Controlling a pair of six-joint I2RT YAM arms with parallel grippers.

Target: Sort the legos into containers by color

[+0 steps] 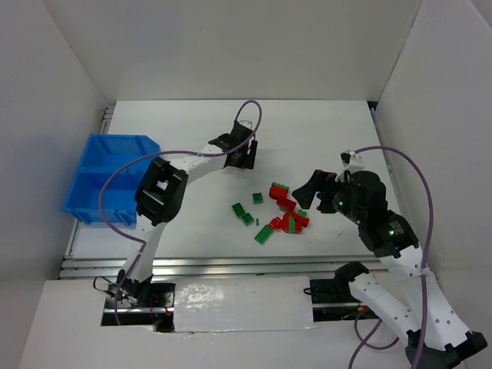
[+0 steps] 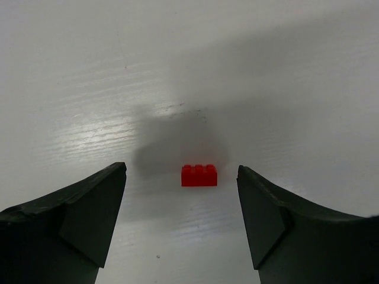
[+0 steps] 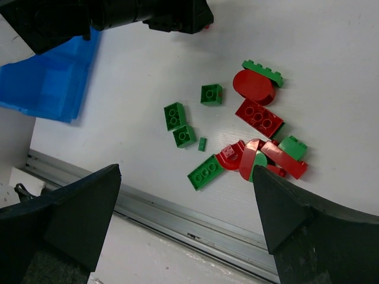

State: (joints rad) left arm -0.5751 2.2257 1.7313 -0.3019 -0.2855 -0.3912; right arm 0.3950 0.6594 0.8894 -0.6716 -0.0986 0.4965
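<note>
Jaws of our left gripper [image 2: 180, 168] stand spread, framing one red lego [image 2: 199, 176] flat on the worktop [image 2: 177, 59], its long axis running jaw to jaw. We judge lowering and closing suffices. Our right gripper [image 1: 307, 192], equally spread, hovers beside the mixed pile [image 1: 286, 215], well apart.

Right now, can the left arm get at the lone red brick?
Probably yes. The left gripper hovers open over the red brick, which lies alone on the table, framed by the jaws; nothing blocks the way.
</note>
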